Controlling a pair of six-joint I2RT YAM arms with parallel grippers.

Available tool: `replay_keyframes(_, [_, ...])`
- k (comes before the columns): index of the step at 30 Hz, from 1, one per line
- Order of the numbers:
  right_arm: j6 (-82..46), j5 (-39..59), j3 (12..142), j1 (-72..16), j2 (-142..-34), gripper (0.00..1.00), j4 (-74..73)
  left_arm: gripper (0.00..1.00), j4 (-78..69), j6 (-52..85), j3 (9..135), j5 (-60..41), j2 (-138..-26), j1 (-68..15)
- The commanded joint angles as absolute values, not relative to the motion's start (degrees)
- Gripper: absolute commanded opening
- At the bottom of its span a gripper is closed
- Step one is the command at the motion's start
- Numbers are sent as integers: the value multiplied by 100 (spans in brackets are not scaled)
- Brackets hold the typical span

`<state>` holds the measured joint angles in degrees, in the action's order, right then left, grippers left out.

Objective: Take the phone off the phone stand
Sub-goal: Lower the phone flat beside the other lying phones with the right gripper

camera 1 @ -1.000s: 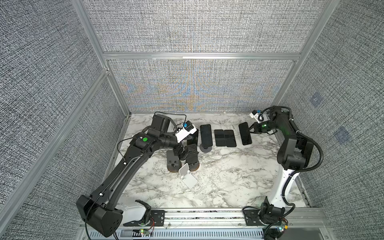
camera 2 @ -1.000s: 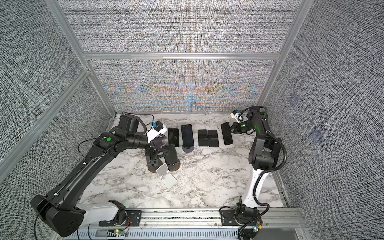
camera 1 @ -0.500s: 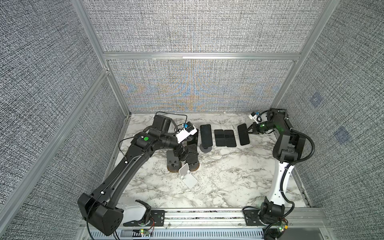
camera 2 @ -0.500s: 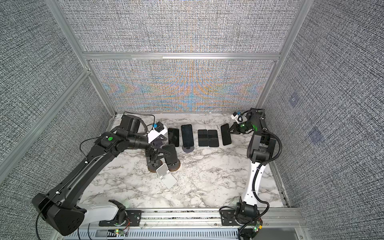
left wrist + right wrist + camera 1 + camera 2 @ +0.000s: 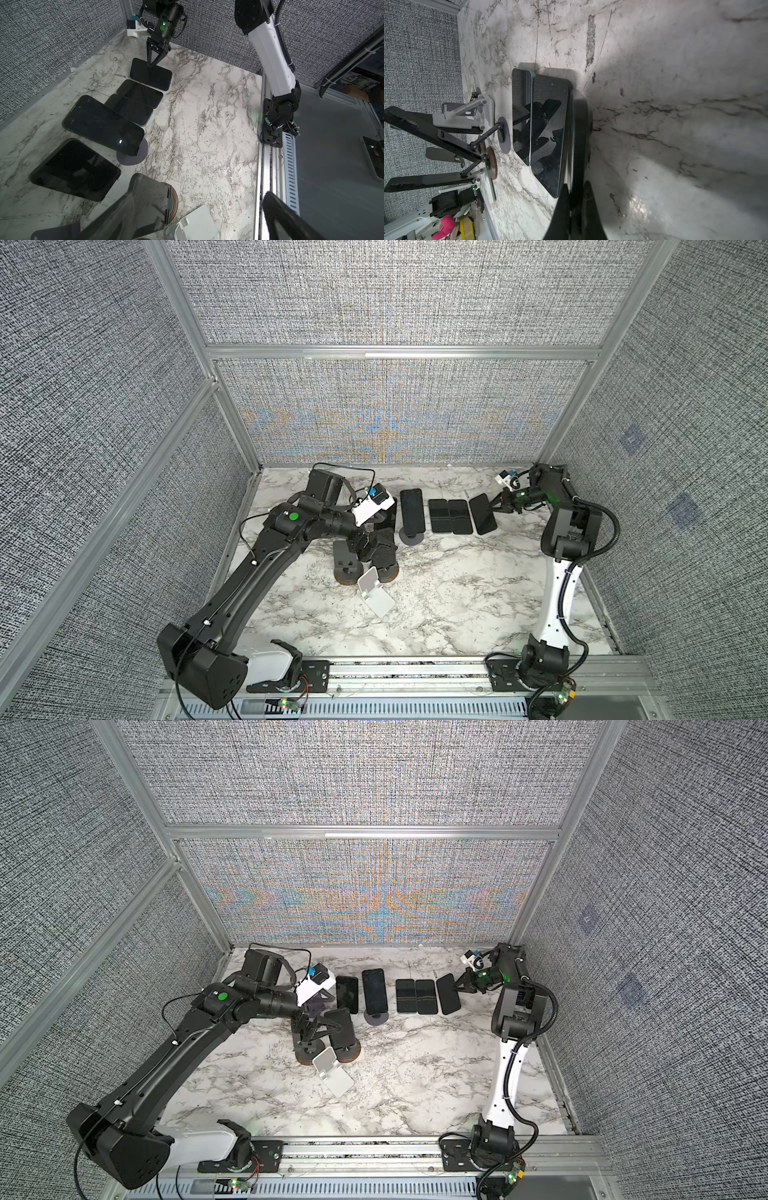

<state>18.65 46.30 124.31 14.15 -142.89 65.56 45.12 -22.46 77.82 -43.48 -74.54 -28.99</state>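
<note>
Since the right gripper [image 5: 152,66] is clamped on the edge of the phone [image 5: 151,75] held tilted at the end of the row [image 5: 137,97], letting go looks next; left gripper [image 5: 318,1029] hangs jaws-spread by a phone stand [image 5: 353,1050].

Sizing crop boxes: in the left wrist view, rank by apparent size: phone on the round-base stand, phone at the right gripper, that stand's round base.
1. phone on the stand
2. far phone at the right gripper; farther away, real size unsure
3. round base, partly hidden
</note>
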Motion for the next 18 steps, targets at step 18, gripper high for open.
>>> replay_keyframes(18, [824, 3981, 12192, 1378, -14320, 0, 5961, 97, 4537, -2259, 7809, -4373, -7502, -2889])
